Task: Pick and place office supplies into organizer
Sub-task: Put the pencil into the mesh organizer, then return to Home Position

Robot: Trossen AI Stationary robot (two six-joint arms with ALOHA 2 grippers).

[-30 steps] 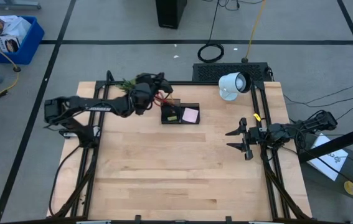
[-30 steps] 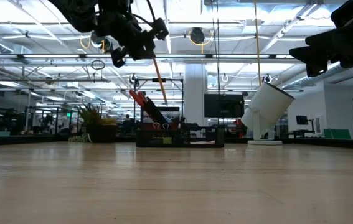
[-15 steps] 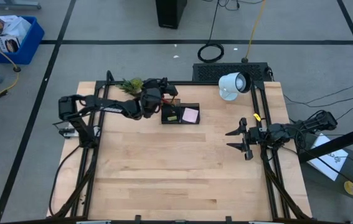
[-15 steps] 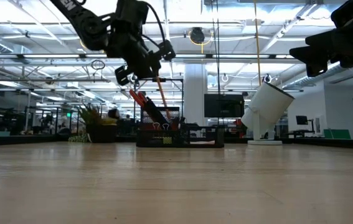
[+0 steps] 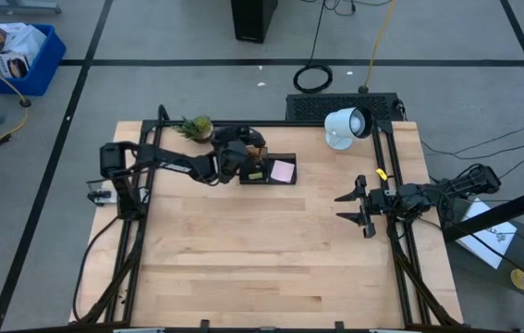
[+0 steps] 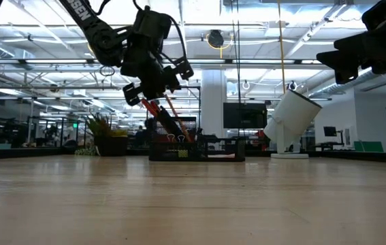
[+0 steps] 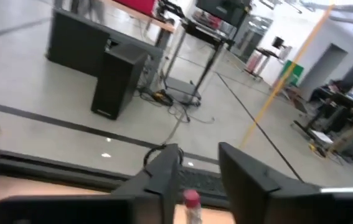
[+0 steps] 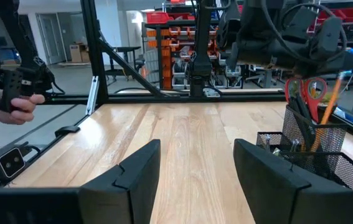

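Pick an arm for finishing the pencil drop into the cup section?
Left. Its pincer is right above the organizer, holding the orange pencil with its tip down in the cup. The right pincer waits open by the table's right edge.

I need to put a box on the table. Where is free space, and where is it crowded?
Free: the table in front of the organizer, up to the right gripper. Crowded: the back edge, with plant, left gripper and white lamp.
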